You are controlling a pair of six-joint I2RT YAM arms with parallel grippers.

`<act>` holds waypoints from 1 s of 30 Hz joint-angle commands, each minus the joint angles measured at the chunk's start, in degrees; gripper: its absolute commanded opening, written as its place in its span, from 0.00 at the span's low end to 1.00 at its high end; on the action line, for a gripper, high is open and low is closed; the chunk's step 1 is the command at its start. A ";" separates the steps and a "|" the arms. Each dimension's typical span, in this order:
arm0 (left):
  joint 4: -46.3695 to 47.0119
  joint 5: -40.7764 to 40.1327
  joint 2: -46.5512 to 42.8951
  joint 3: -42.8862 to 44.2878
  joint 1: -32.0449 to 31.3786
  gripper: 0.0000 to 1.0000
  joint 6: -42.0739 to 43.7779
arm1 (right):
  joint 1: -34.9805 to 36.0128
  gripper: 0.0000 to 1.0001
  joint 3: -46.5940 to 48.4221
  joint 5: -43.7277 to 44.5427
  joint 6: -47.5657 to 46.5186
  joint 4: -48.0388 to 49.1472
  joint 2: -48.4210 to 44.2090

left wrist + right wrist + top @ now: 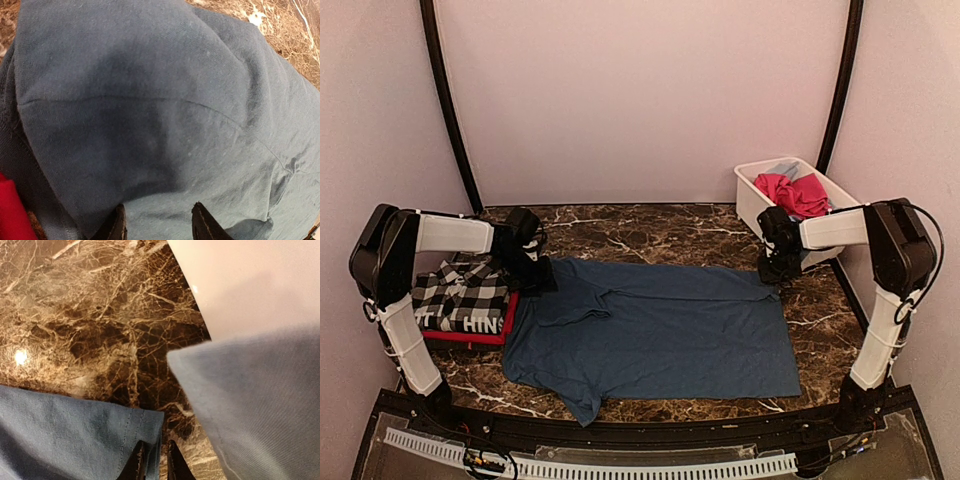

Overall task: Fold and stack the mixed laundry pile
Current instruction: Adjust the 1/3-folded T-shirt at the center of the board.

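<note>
I am reaching for the far right corner of the navy blue tee (660,330) with my right gripper (156,462), jaws nearly closed at its hem. My left gripper is part open and empty at its far left corner. The tee is lying spread across the marble table (650,228), just beside the folded checked garment (460,295).

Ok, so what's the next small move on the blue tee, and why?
Probably close both grippers on the cloth, then carry the far edge toward the near one. The navy blue tee lies spread out, the right gripper is at its far right corner, not yet gripping it, and the left gripper is part open and empty at the far left corner.
</note>
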 commanded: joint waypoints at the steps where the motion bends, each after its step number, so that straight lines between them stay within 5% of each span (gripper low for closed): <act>1: -1.43 -0.91 -2.89 -1.01 0.33 0.44 0.35 | -2.45 0.10 0.36 -5.85 -0.20 -0.34 0.83; 9: -0.68 -0.57 -2.91 -0.64 0.85 0.44 0.99 | -2.43 0.07 2.10 1.70 -1.36 -2.53 2.04; 20: 1.03 3.25 -12.16 1.47 -0.81 0.49 4.08 | 5.33 0.22 8.09 -8.26 -3.13 -5.74 -7.55; 30: 2.70 4.33 -8.72 -1.30 -4.71 0.49 3.43 | 8.29 0.21 5.29 -14.59 -0.39 -4.86 -4.37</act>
